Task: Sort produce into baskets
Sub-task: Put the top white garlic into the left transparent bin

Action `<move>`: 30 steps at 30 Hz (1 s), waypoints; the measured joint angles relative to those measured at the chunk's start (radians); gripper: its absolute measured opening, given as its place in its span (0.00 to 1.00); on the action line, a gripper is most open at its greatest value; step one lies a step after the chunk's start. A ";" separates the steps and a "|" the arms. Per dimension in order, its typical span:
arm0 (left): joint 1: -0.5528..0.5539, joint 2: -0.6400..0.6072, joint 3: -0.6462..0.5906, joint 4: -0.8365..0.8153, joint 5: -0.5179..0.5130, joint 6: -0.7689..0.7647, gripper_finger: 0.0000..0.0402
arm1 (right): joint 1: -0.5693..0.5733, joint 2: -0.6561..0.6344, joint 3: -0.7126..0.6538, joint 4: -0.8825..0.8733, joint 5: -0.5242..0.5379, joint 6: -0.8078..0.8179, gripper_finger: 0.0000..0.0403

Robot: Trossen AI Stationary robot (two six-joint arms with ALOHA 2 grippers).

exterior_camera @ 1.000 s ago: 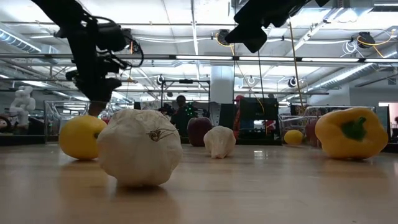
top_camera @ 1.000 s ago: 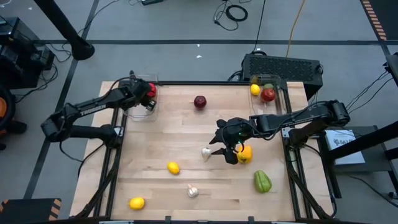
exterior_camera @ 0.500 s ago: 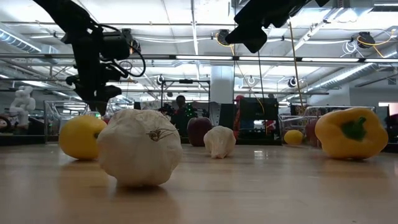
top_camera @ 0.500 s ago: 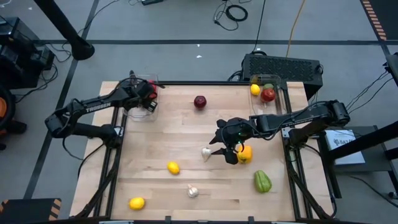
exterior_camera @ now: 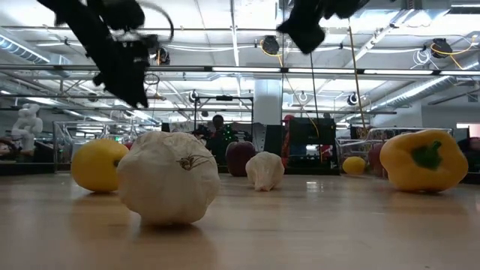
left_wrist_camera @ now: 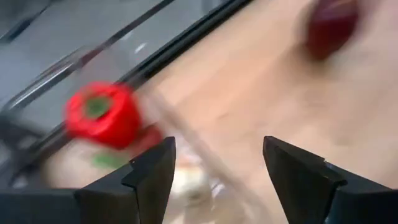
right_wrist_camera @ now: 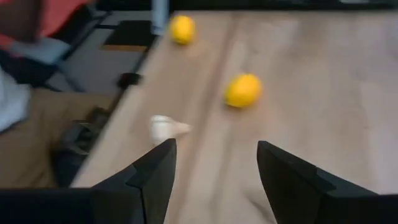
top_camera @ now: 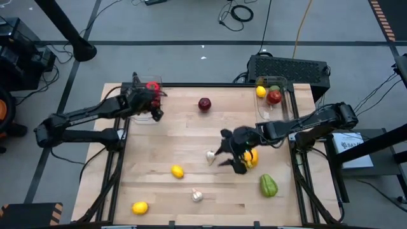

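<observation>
My left gripper (top_camera: 154, 109) (left_wrist_camera: 214, 168) hovers open over the near right corner of the left clear basket (top_camera: 141, 113). A red pepper (top_camera: 152, 87) (left_wrist_camera: 102, 115) lies in that basket, clear of the fingers. My right gripper (top_camera: 226, 159) (right_wrist_camera: 214, 168) is open above the table's middle, between a white garlic (top_camera: 210, 155) (right_wrist_camera: 166, 127) and a yellow pepper (top_camera: 252, 157). The right basket (top_camera: 284, 108) holds a lemon (top_camera: 261, 91), a red apple (top_camera: 274, 97) and a small green piece (top_camera: 275, 88). A dark red apple (top_camera: 204, 104) rests on the table.
On the table lie a lemon (top_camera: 177, 171), a second garlic (top_camera: 197, 196), another lemon (top_camera: 140, 207) near the front edge and a green pepper (top_camera: 268, 186). A black box with cables (top_camera: 289, 67) stands behind the right basket. People show in the room beyond.
My left gripper has risen and drawn back from the basket's far end toward the table's near right. The red pepper, which was at its fingers, now lies free in the basket.
</observation>
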 joint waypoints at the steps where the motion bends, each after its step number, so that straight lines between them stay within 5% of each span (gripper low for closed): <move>1: -0.035 -0.022 0.000 0.008 0.006 0.003 0.62 | 0.021 0.000 0.000 0.009 0.013 0.009 0.53; 7: -0.227 -0.090 0.000 0.056 0.006 -0.003 0.62 | 0.131 0.044 0.000 0.037 0.441 0.138 0.55; 11: -0.303 -0.092 0.000 0.080 -0.013 -0.003 0.62 | 0.147 0.101 0.014 0.035 0.591 0.340 0.61; 17: -0.338 -0.092 0.000 0.090 -0.033 -0.002 0.62 | 0.151 0.171 0.015 0.024 0.671 0.697 0.72; 30: -0.337 -0.092 0.000 0.101 -0.044 0.025 0.62 | 0.115 0.340 0.015 -0.089 0.636 0.978 0.85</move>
